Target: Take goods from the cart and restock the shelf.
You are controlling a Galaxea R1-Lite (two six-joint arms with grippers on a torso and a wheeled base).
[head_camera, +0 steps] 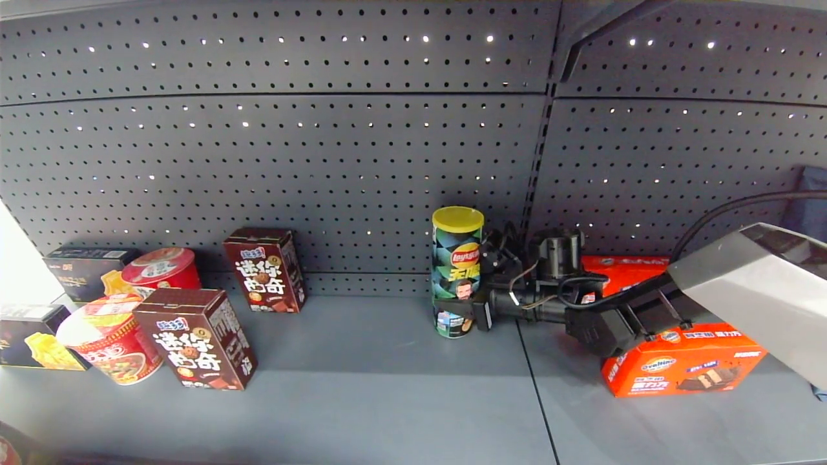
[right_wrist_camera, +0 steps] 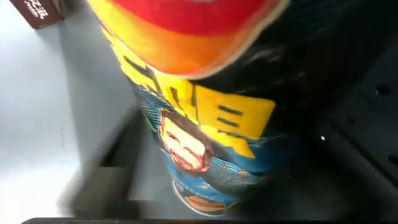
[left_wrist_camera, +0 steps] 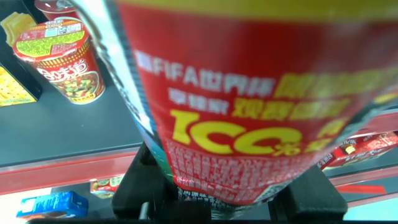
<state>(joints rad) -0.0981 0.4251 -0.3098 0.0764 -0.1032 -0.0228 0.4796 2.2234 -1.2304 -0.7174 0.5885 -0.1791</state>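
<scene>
Where the grey metal shelf (head_camera: pixel 387 387) meets its perforated back panel (head_camera: pixel 323 161), a cylindrical chip can (head_camera: pixel 457 271) stands upright, its glossy wrap printed in teal and black facets under a flat yellow plastic lid. The right gripper (head_camera: pixel 462 314) is closing around the lower third of this can, black fingers on either side; whether the base rests on the shelf or sits just clear of it cannot be told. Up close, the right wrist view shows the same can (right_wrist_camera: pixel 199 124) with its rounded, shiny side. The left gripper (left_wrist_camera: pixel 221 199) grasps a second cylinder, a red can (left_wrist_camera: pixel 249 93) with a smooth reflective skin and yellow lettering, held between two matt black fingers (left_wrist_camera: pixel 134 193). To the robot's right of the chip can lies a flat orange cardboard box (head_camera: pixel 685 361), with another orange box (head_camera: pixel 623 268) behind it against the panel. Well apart on the left stand two tall brown cartons, one at the back (head_camera: pixel 265 268) and one nearer the front (head_camera: pixel 197 345), beside two tapered red noodle cups (head_camera: pixel 110 345) (head_camera: pixel 161 268) and two dark rectangular boxes (head_camera: pixel 87 271) (head_camera: pixel 29 336).
</scene>
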